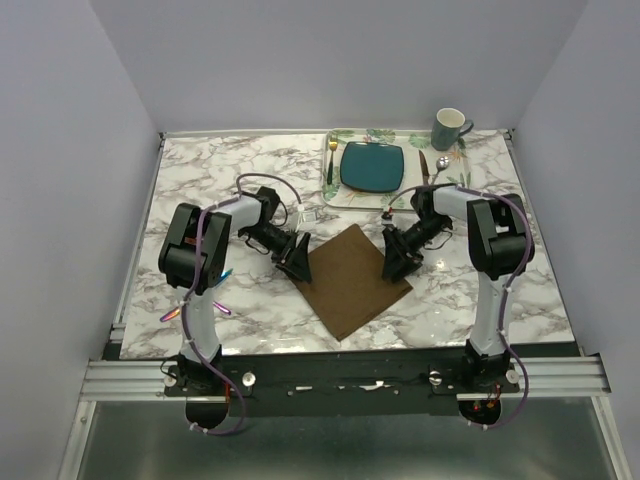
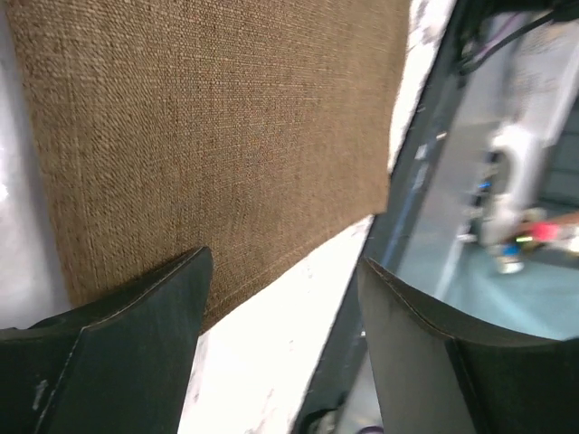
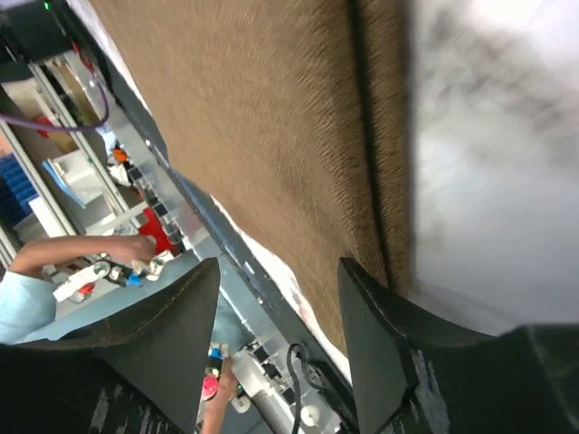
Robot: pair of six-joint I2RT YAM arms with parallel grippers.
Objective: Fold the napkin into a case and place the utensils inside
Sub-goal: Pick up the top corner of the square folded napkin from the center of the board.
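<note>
The napkin [image 1: 352, 282] is spread on the table [image 1: 200, 180], one edge seen doubled; no case is judged formed, and the utensils [image 1: 222, 308] are seen well apart by the left arm. The left fingers [image 2: 136, 344] are held wide over its edge, the right fingers [image 3: 389, 344] parted beside the doubled edge, nothing gripped

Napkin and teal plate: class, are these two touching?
Apart. The top external view shows placemat edge and bare table between the napkin and the teal plate.
</note>
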